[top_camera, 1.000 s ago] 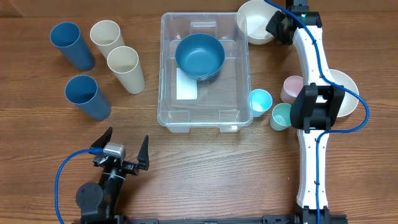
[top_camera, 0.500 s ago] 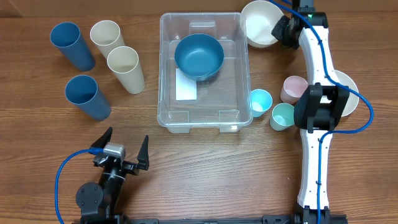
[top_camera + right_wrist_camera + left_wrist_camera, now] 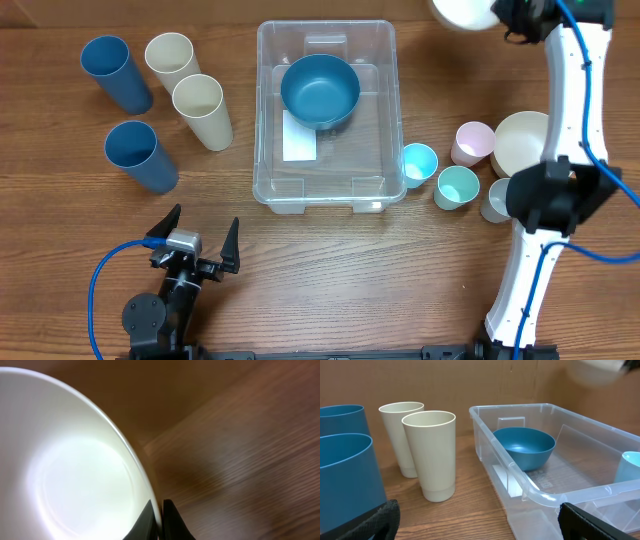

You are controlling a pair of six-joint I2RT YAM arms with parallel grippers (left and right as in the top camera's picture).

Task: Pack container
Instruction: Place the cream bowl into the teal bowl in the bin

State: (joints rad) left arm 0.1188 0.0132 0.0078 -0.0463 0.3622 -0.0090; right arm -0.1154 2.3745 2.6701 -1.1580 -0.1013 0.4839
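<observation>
The clear rectangular container point(image 3: 327, 110) stands mid-table with a blue bowl point(image 3: 320, 90) and a white label inside; it also shows in the left wrist view point(image 3: 535, 487), as does the blue bowl point(image 3: 525, 447). My right gripper point(image 3: 500, 15) is shut on the rim of a white bowl point(image 3: 462, 10) and holds it raised at the back right, past the container's far right corner. The right wrist view shows the white bowl point(image 3: 65, 470) pinched between the fingers point(image 3: 159, 520). My left gripper point(image 3: 198, 235) is open and empty near the front left.
Two blue cups point(image 3: 115, 72) point(image 3: 140, 155) and two cream cups point(image 3: 172, 58) point(image 3: 203, 110) stand to the container's left. To its right are a light blue cup point(image 3: 418, 163), a teal cup point(image 3: 456, 187), a pink cup point(image 3: 472, 143), a grey cup point(image 3: 495, 200) and a cream bowl point(image 3: 525, 140).
My right gripper has lifted the white bowl from beside the container's far right corner and carried it up and to the right. The left arm has not moved.
</observation>
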